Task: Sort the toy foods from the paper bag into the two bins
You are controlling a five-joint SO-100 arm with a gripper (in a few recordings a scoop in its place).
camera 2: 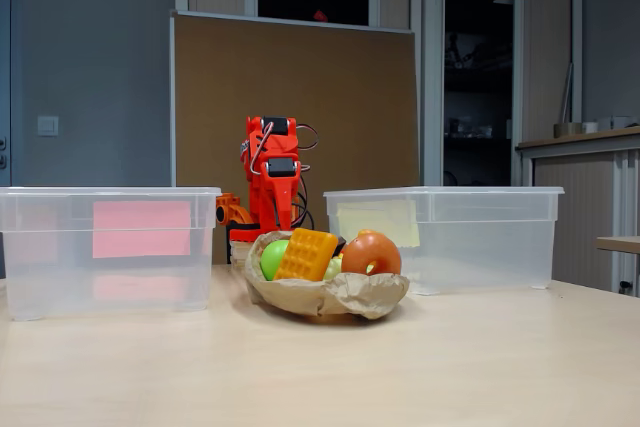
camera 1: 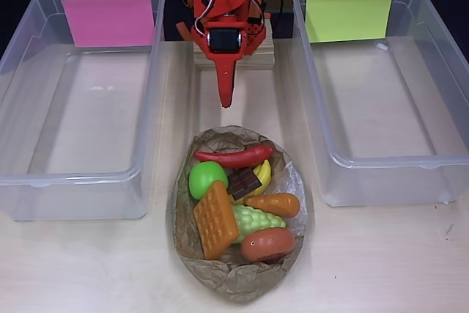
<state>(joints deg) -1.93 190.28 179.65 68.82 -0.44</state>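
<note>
the orange gripper (camera 1: 226,97) points down toward 6 o'clock in the overhead view, its fingers pressed into one narrow tip, clenched on nothing, hanging just short of the paper bag (camera 1: 238,280); in the fixed view the gripper's tip is hidden behind the bag (camera 2: 330,297) and the arm's base is cut off by it; the crumpled brown bag lies open between the two bins, holding the toy foods; from above: red chili (camera 1: 236,157) at 12 o'clock, green apple (camera 1: 206,179) at 10, dark chocolate square (camera 1: 245,183) over the yellow bananas (camera 1: 261,175), orange croissant (camera 1: 275,204) at 3, waffle (camera 1: 215,219), pale grapes (camera 1: 255,221), brown donut (camera 1: 268,245) at 5; the fixed view shows waffle (camera 2: 307,254), apple (camera 2: 271,259) and donut (camera 2: 371,253); the pink-labelled bin (camera 1: 80,181) sits at 9 o'clock, the yellow-green-labelled bin (camera 1: 381,174) at 3.
</note>
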